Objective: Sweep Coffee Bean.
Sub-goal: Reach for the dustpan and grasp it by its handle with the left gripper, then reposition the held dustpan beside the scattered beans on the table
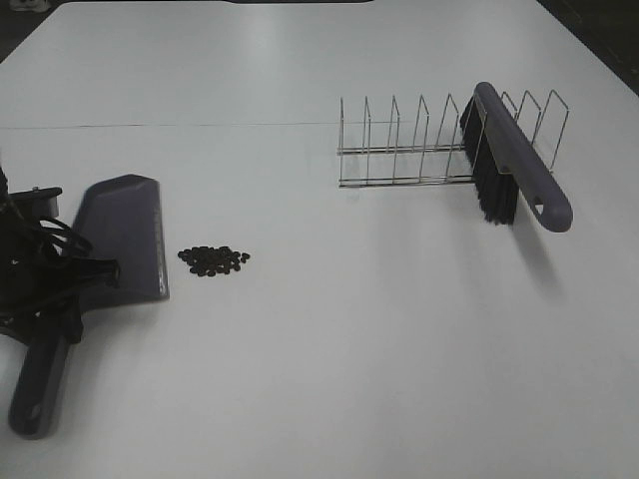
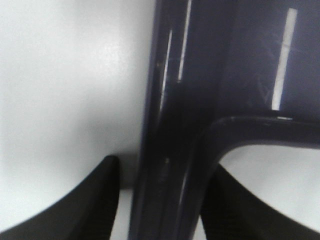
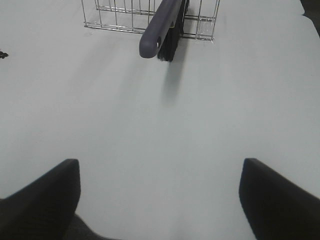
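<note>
Across the white table (image 1: 349,349), a wire rack (image 1: 399,150) stands at the far right. On the near left lies a purple dustpan (image 1: 125,230), its handle pinched between the closed jaws of the left gripper (image 2: 165,167). A purple brush (image 1: 519,165) leans aslant in the rack, bristles down. The right gripper (image 3: 160,170) hovers over bare tabletop, jaws spread, holding nothing. The coffee bean (image 1: 213,260) cluster sits just beside the dustpan's right edge, apart from it.

Exterior high view: from above the near edge of the table (image 1: 329,399), looking down and across to its far edge, distant enough to take in the dustpan (image 1: 125,235), coffee bean (image 1: 213,260), wire rack (image 1: 399,155) and brush (image 1: 514,165). Left wrist view: pressed close against the dustpan, blurred. Right wrist view: well above the table, facing the wire rack and brush, shared with the exterior view.
</note>
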